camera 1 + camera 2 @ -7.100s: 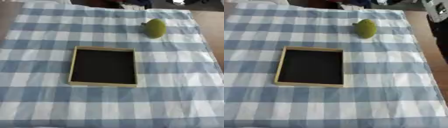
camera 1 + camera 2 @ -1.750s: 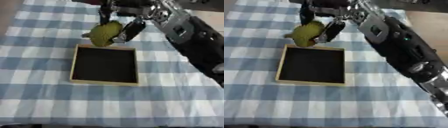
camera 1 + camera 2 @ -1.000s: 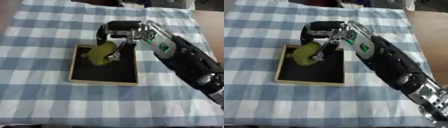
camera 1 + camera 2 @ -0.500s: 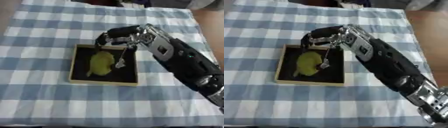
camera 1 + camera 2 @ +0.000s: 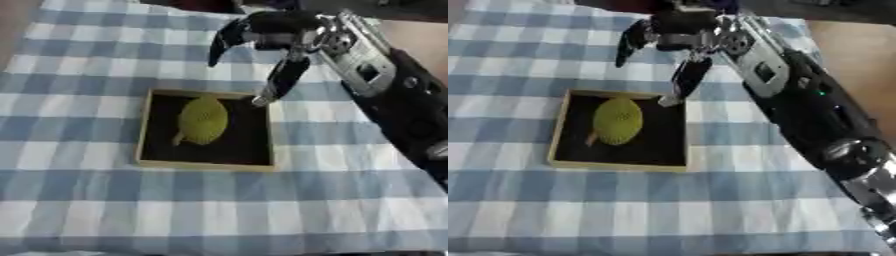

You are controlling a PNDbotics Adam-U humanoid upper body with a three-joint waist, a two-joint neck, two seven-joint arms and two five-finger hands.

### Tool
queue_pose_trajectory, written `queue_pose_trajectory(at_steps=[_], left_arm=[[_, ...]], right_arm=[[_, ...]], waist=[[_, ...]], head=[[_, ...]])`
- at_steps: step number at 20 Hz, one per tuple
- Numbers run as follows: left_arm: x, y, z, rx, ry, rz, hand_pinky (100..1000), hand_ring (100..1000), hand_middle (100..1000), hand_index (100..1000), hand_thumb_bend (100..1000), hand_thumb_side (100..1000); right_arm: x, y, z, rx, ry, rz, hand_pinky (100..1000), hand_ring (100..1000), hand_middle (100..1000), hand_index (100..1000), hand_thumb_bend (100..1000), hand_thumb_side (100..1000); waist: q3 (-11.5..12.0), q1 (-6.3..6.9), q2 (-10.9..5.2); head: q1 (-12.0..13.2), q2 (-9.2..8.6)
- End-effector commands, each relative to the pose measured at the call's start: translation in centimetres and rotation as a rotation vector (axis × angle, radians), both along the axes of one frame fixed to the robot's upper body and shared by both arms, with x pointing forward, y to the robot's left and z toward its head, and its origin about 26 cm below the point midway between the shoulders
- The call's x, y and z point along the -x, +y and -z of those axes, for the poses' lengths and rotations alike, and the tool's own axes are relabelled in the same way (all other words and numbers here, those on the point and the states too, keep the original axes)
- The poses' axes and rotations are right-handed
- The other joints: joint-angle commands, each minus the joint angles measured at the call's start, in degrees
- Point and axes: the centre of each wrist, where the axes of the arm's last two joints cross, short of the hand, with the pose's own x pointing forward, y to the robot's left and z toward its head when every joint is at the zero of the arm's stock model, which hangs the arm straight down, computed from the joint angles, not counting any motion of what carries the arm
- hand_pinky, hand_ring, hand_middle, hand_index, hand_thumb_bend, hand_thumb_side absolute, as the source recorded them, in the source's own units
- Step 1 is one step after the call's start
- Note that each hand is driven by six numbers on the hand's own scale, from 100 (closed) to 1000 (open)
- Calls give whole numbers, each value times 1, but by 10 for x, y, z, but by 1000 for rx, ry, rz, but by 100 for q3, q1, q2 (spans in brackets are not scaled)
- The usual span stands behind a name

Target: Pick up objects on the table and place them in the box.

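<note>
1. Hovering above the far right corner of the box (image 5: pixel 145 135), the right hand (image 5: pixel 267 37) had its fingers spread and curved, holding nothing; one finger hung down with its tip just over the box's right rim.
2. Green fruit (image 5: pixel 203 119) lay inside the box, below and to the left of that hand, apart from every finger. No contact visible.
3. Fruit's long axis ran roughly near-to-far in the box, tilted slightly; a short pale stem stuck out at its near-left end.
4. Only the right arm was in frame, coming in from the right side. Left hand showed in neither view, so the right one was nearer by default.
5. Judgement: placement looked finished. Next move would be lifting the hand up and back to the right, clear of the rim; the dangling finger was the only thing that could catch the box wall.
6. Materials: fruit was dull yellow-green, finely bumpy, rounded oval, pear-like. Box was shallow, rectangular, pale wood-coloured rim, flat black floor.
7. Tablecloth (image 5: pixel 96 205) was blue-and-white check, soft, lying flat under the box.
8. Arm was black casing with silver panels; hard, glossy.
9. No other loose object visible on the cloth.
</note>
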Motion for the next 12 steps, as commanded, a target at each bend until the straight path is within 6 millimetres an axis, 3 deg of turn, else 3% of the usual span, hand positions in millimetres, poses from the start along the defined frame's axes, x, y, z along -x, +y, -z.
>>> queue_pose_trajectory(at_steps=[1,2,3,4,5,7,11,12], left_arm=[[4,1,-11,-35,-25,-12,656,535,728,833,100,522],[4,1,-11,-34,-25,-14,656,535,728,833,100,523],[4,1,-10,-33,-24,-15,656,535,728,833,100,523],[4,2,-10,-33,-24,-16,656,535,728,833,100,522],[4,2,-10,-33,-23,-17,656,535,728,833,100,522],[4,2,-10,-32,-24,-21,656,536,728,833,100,520],[5,3,-9,-32,-26,-27,655,536,728,833,100,519],[5,3,-9,-31,-27,-29,655,536,728,833,100,518]], right_arm=[[13,-23,-34,-111,-100,46,796,794,738,792,394,200],[16,-31,-39,-158,-125,72,787,785,730,796,319,197],[19,-42,-43,-219,-152,113,785,783,727,794,301,208],[22,-52,-46,-282,-176,154,783,779,728,796,176,273],[25,-60,-47,-343,-197,187,783,778,724,796,239,261],[31,-74,-50,-492,-237,241,780,766,705,749,119,314],[44,-98,-48,-791,-303,315,783,761,688,735,100,441],[47,-103,-46,-842,-313,328,784,758,684,735,100,434]], waist=[[-15,62,-132],[-23,67,-133],[-32,72,-134],[-37,76,-134],[-39,80,-133],[-48,93,-130],[-75,113,-117],[-78,117,-114]], head=[[30,18],[40,21],[48,23],[50,20],[53,17],[69,18],[96,18],[102,17]])
